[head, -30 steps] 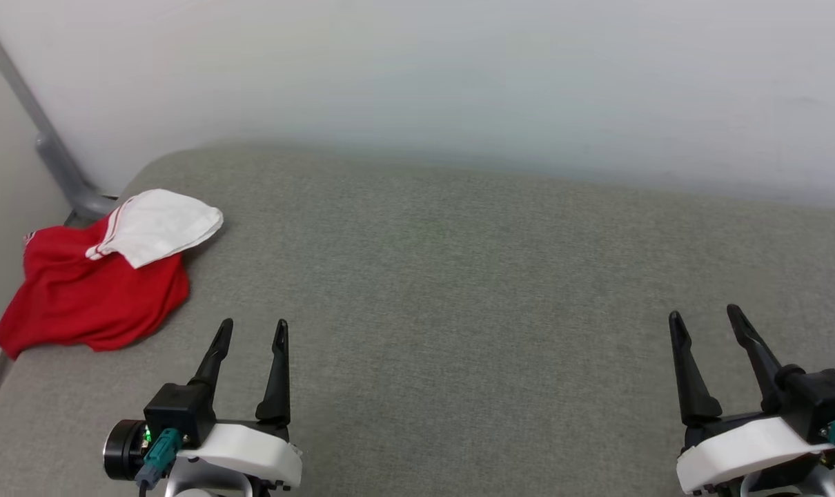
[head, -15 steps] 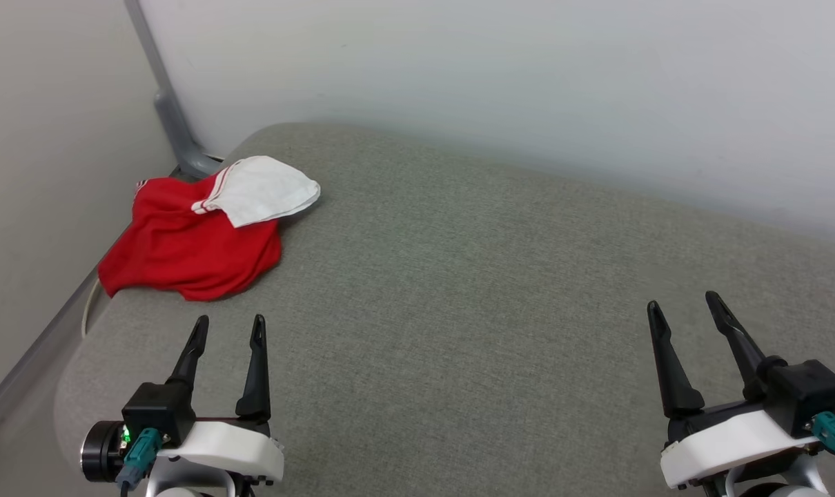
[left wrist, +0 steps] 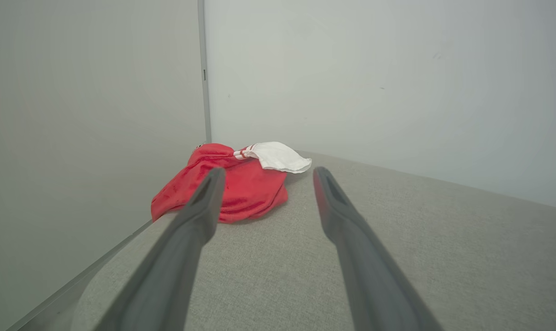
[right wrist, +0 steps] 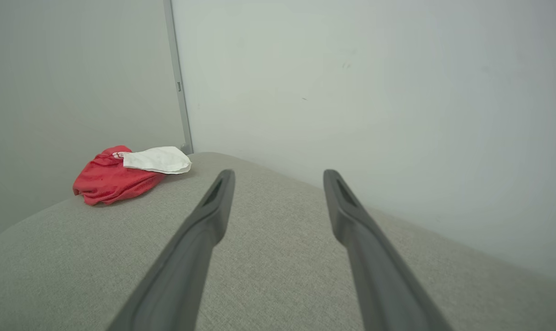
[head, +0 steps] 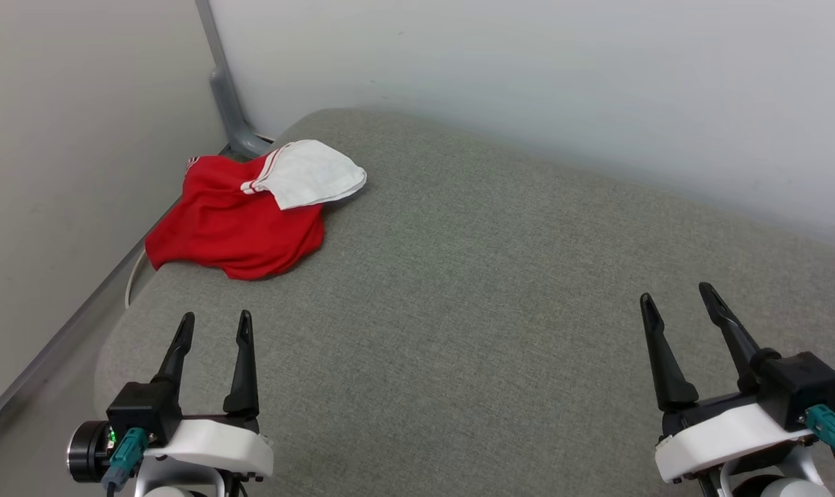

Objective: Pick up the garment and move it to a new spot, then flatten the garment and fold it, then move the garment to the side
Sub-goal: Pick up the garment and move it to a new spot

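Left gripper (head: 217, 315) sits at the lower left, its two dark fingers (head: 242, 366) spread wide and holding nothing. Right gripper (head: 675, 293), at the lower right, is spread just as wide and equally empty. Ahead of the left gripper, near but not touching, the garment (head: 231, 228) lies crumpled (red body, one white sleeve on top) at the far left corner of a grey fabric surface (head: 473, 276).

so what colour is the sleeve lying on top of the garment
White, with red stripes at its seam; the sleeve lies on the crumpled red garment. Head view shows it best.
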Robot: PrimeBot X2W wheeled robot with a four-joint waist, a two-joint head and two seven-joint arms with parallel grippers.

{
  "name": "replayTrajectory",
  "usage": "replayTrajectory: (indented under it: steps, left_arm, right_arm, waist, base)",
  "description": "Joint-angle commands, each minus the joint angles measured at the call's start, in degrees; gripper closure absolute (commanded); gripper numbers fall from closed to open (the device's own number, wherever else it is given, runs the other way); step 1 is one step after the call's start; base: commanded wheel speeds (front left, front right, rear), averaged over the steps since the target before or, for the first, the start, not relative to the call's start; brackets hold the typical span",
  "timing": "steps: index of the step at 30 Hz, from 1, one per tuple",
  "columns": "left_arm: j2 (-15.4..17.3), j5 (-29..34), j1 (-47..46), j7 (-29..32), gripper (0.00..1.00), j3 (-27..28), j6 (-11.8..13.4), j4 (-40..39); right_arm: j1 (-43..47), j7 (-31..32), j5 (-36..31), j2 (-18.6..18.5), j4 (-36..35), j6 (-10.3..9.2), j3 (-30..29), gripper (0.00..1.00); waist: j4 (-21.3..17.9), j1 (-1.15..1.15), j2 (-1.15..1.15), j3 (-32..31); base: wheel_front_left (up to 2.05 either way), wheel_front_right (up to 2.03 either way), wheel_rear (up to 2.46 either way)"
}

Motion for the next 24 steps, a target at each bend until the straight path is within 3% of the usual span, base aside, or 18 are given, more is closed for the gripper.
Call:
replayTrajectory:
  steps: [1, 8, 14, 24]
  left_arm:
    - [-0.02, -0.23, -1.00, -0.15, 0.00, 0.19, 0.01, -0.12]
    - [-0.02, -0.82, -1.71, -0.15, 0.00, 1.03, -0.17, -0.66]
    - [0.06, -2.19, -6.40, -0.14, 0.00, 3.65, 0.18, 0.57]
    - [4.83, -8.83, -21.13, 2.10, 0.00, 7.46, -1.29, 15.29]
  right_arm:
    - [-0.60, -0.16, -0.29, 0.13, 0.00, -0.04, 0.06, 0.00]
    - [-1.64, 0.21, -0.74, 0.12, -0.43, -0.04, 0.26, 0.00]
    - [-3.85, 1.85, -2.24, 0.12, -2.15, -0.04, 0.76, 0.00]
    - [-9.10, 4.45, -4.86, 0.09, -5.76, -0.04, 1.41, 0.00]
  waist:
    - [0.14, 0.00, 0.00, 0.12]
    - [-0.14, 0.00, 0.00, 1.51]
    - [-1.88, 0.00, 0.00, 6.46]
    - [-6.61, 0.00, 0.00, 18.05]
  base:
    - [0.00, 0.00, 0.00]
    - [0.00, 0.00, 0.00]
    - [0.00, 0.00, 0.00]
    - [0.00, 0.00, 0.00]
